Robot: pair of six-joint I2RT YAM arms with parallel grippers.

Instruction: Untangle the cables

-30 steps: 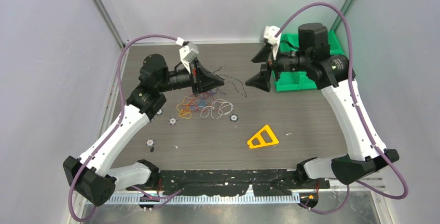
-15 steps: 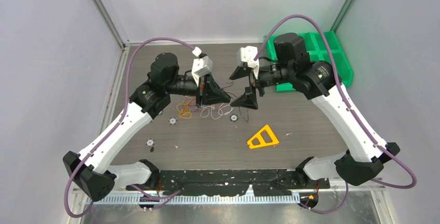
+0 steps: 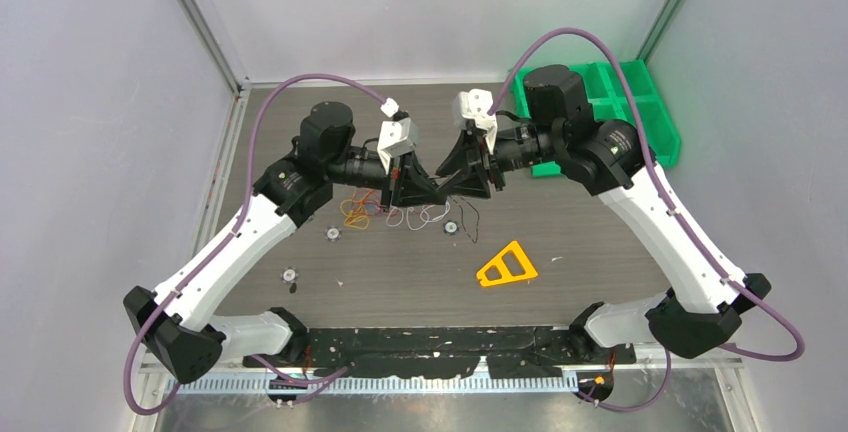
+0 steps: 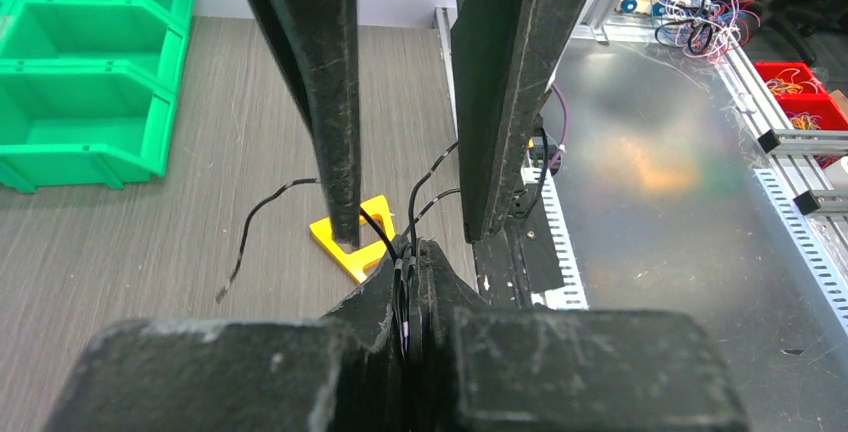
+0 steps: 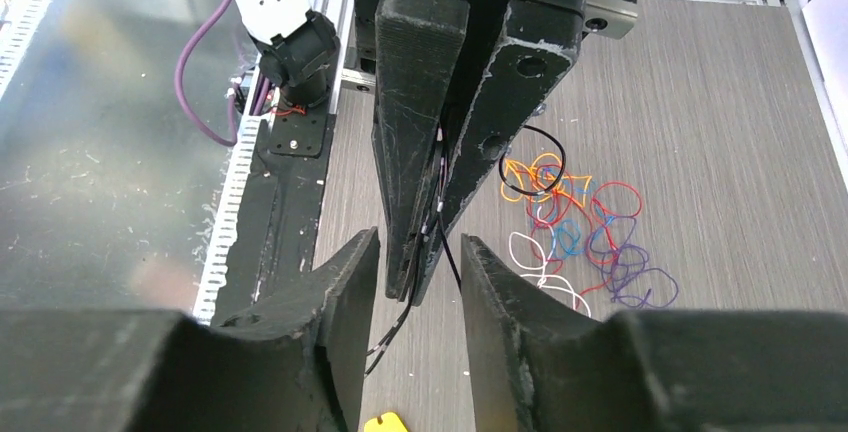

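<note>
The cables [image 3: 400, 214] lie in a loose heap of red, blue, orange, white and purple loops on the table, also seen in the right wrist view [image 5: 580, 232]. My left gripper [image 3: 432, 190] [image 4: 410, 252] is shut on thin black cables [image 4: 265, 217], which trail down from its tip [image 5: 405, 317]. My right gripper [image 3: 450, 177] [image 5: 420, 242] is open and faces it tip to tip. Its two fingers [image 4: 325, 102] straddle the left gripper's fingers [image 5: 420, 132] and the black strands without touching them.
A yellow triangular piece [image 3: 507, 265] lies on the table in front of the grippers. Green bins [image 3: 600, 102] stand at the back right. Small round white parts [image 3: 333, 234] lie left of the heap. A metal rail [image 3: 400, 380] runs along the near edge.
My right arm swung left from the green bins to meet the left gripper, and its jaws narrowed. The left gripper shifted toward the near edge with the black cables, staying shut.
</note>
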